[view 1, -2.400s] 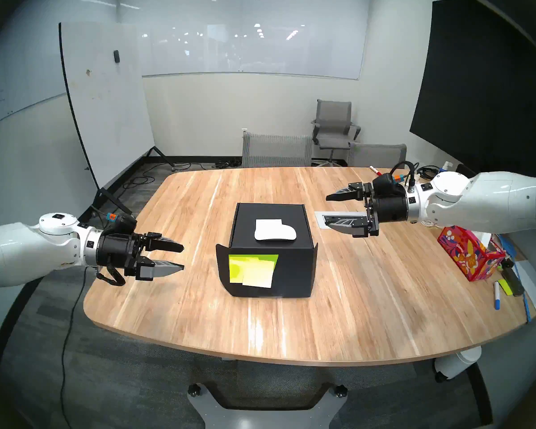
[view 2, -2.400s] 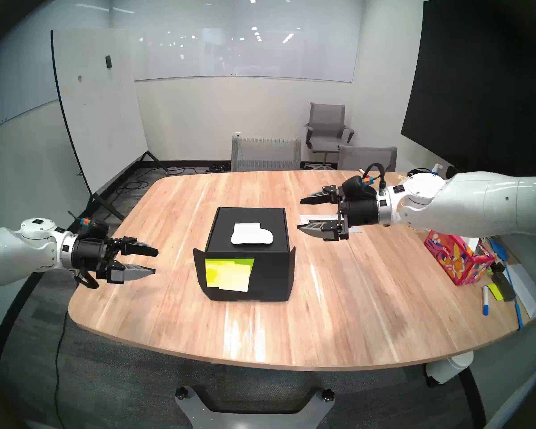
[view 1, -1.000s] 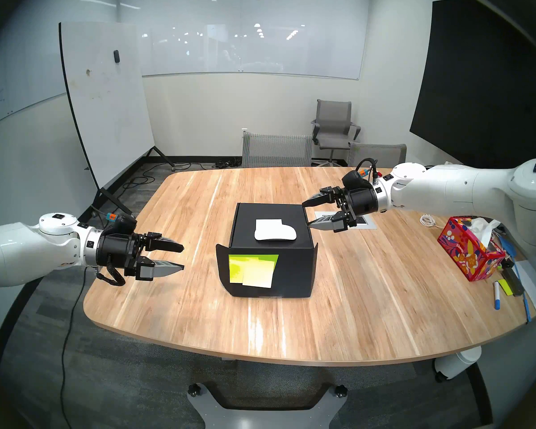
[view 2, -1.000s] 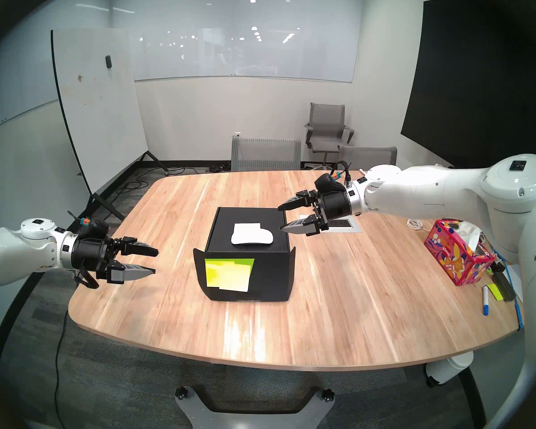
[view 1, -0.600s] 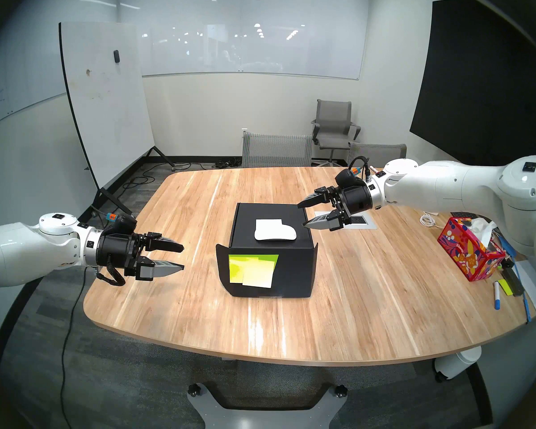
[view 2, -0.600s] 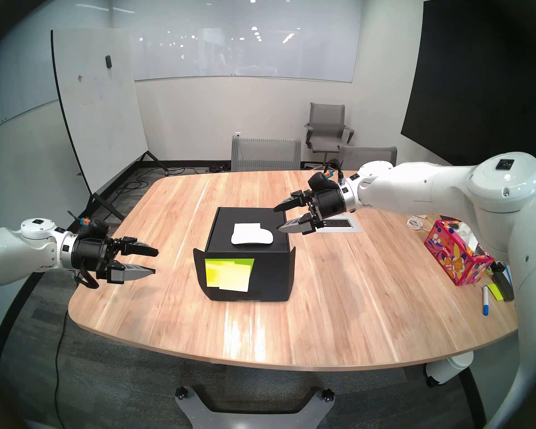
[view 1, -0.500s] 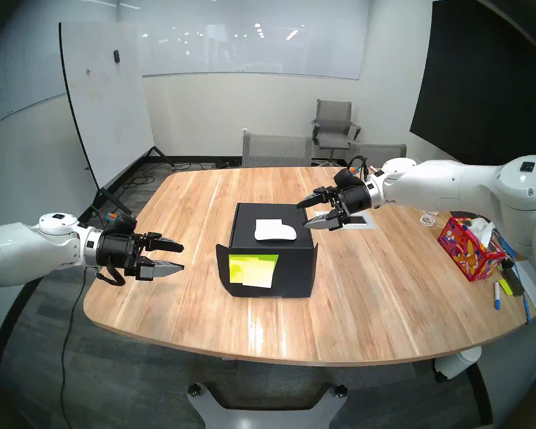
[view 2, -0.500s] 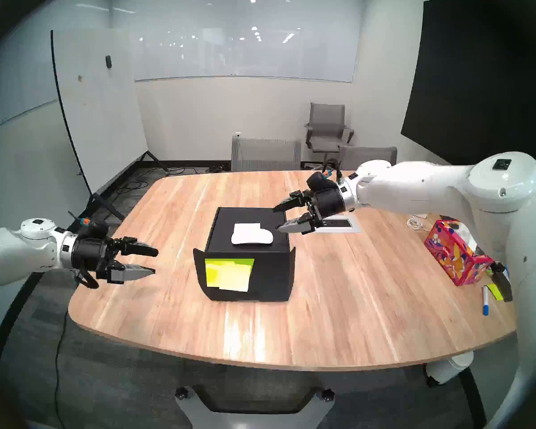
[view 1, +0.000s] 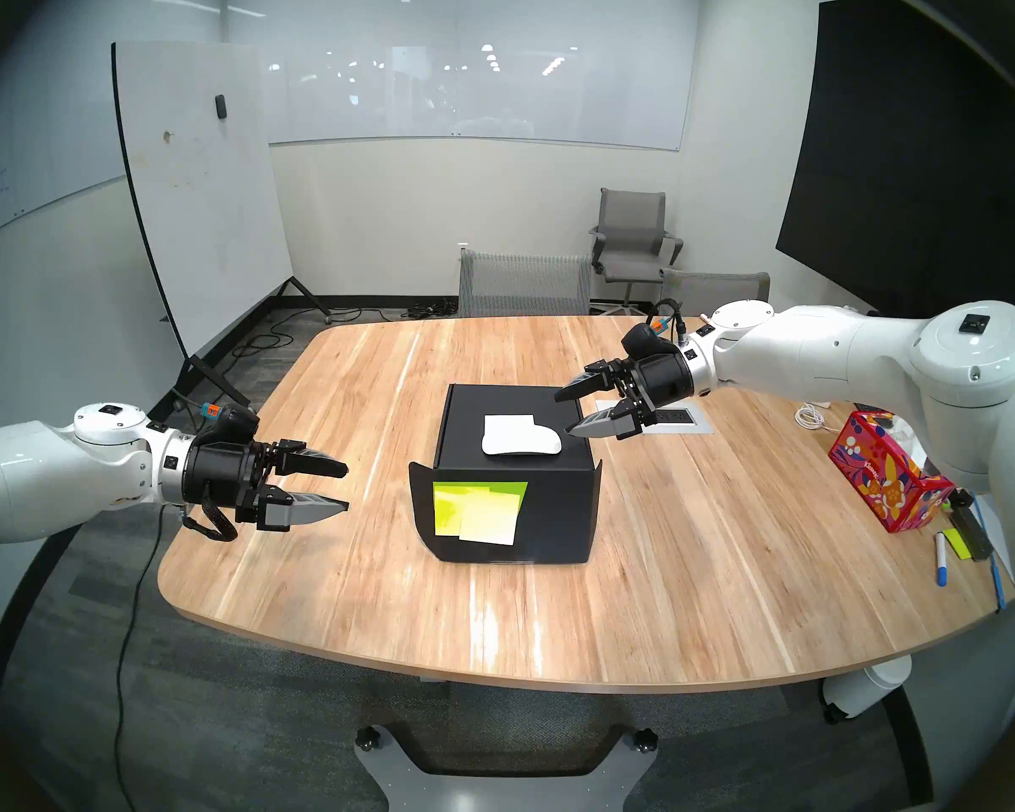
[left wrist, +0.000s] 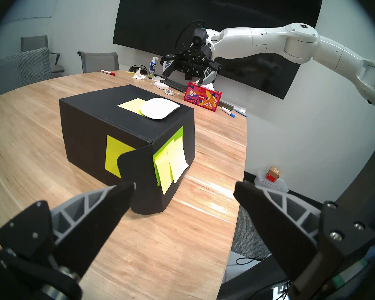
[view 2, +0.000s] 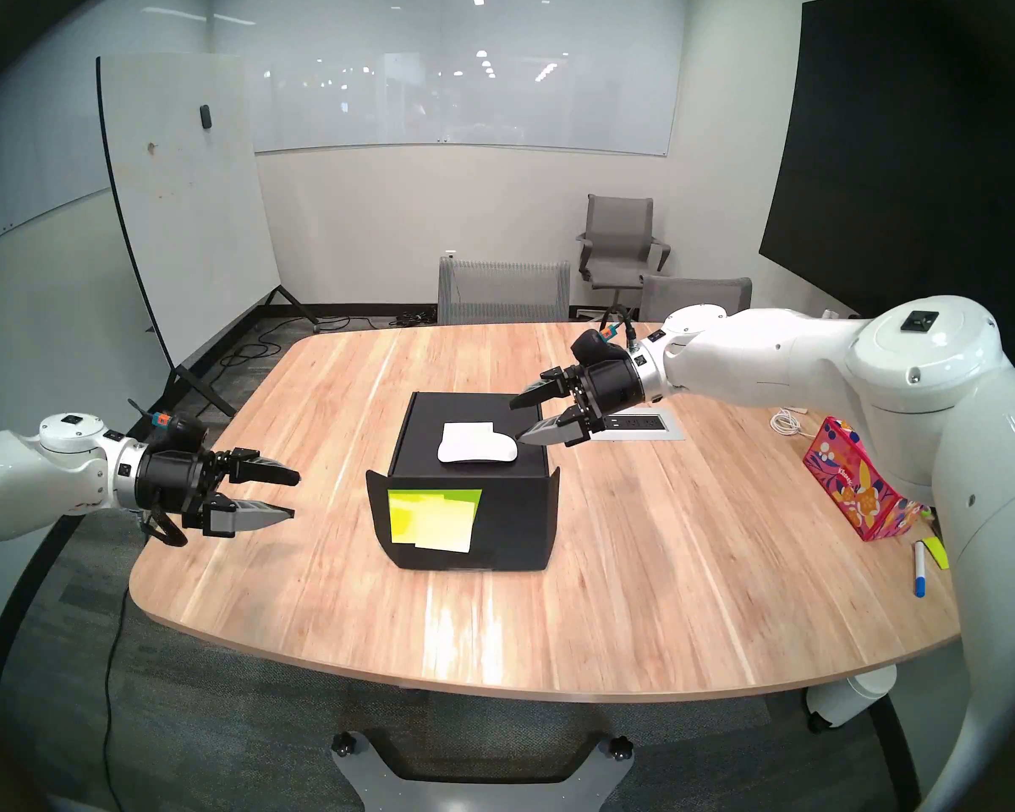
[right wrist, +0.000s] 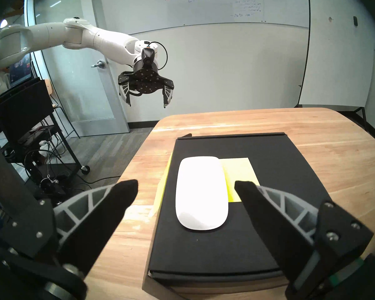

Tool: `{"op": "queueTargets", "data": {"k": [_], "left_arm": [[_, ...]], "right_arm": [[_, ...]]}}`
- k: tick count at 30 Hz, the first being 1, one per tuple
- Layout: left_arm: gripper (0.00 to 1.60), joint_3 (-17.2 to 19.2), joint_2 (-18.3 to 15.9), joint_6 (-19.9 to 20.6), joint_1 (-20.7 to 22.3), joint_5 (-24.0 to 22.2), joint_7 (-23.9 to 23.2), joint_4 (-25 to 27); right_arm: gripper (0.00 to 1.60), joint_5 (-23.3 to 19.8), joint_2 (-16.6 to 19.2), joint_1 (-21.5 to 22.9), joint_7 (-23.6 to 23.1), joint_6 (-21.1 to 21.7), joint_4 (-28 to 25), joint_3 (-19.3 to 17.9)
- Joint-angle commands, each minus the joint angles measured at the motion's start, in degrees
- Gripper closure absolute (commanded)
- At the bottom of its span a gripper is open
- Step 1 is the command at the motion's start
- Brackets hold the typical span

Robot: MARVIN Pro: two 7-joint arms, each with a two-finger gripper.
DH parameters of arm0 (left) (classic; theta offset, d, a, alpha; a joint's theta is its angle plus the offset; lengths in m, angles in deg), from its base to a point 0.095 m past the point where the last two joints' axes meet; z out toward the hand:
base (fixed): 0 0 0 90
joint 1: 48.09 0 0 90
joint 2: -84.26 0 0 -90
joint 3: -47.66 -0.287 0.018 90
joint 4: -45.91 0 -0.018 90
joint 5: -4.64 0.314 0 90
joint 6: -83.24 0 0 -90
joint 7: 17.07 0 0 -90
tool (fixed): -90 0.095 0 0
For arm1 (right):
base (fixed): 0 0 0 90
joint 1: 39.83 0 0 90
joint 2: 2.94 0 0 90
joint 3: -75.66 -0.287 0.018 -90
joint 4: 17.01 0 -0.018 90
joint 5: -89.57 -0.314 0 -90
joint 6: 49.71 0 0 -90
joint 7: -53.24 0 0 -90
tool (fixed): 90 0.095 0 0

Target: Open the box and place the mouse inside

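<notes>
Mouse (view 1: 521, 440) lies centre-frame on the closed box (view 1: 514, 477), just left of the right hand (view 1: 568, 413), fingers spread; left hand (view 1: 347, 488), also spread, sits farther off.

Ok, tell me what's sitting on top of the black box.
The mouse lies on the box lid, partly covering a yellow note. The box is shut, so its inside is hidden.

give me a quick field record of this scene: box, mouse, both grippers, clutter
box: black box, lid shut, on the wooden table
notes: yellow-green sticky notes on its front; one more on the lid
mouse: white mouse lying on the box lid, not held
right gripper: right gripper open, empty, beside the mouse above lid height
left gripper: left gripper open, empty, off the box's left side
clutter: red patterned tissue box, blue marker
</notes>
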Motion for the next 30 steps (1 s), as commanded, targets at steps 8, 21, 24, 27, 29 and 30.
{"op": "queueTargets", "data": {"k": [8, 21, 24, 27, 29, 30], "left_arm": [[0.0, 0.64, 0.05, 0.08, 0.71, -0.16, 0.05, 0.0], [0.0, 0.64, 0.05, 0.08, 0.71, -0.16, 0.05, 0.0], [0.0, 0.64, 0.05, 0.09, 0.71, -0.16, 0.05, 0.0], [0.0, 0.64, 0.05, 0.09, 0.71, -0.16, 0.05, 0.0], [0.0, 0.64, 0.05, 0.09, 0.71, -0.16, 0.05, 0.0], [0.0, 0.64, 0.05, 0.09, 0.71, -0.16, 0.05, 0.0]], "right_arm": [[0.0, -0.54, -3.53, -2.09, -0.86, -0.8, 6.53, -1.76], [0.0, -0.84, -6.76, -4.69, -1.63, -1.19, 12.77, -3.06], [0.0, -1.02, -7.43, -5.37, -1.94, -1.01, 14.08, -3.43], [0.0, -1.23, -7.95, -5.92, -2.5, -1.16, 15.06, -3.92], [0.0, -1.27, -8.2, -6.16, -2.85, -1.17, 15.59, -4.17], [0.0, -1.28, -8.29, -6.24, -3.02, -1.18, 15.77, -4.26]]}}
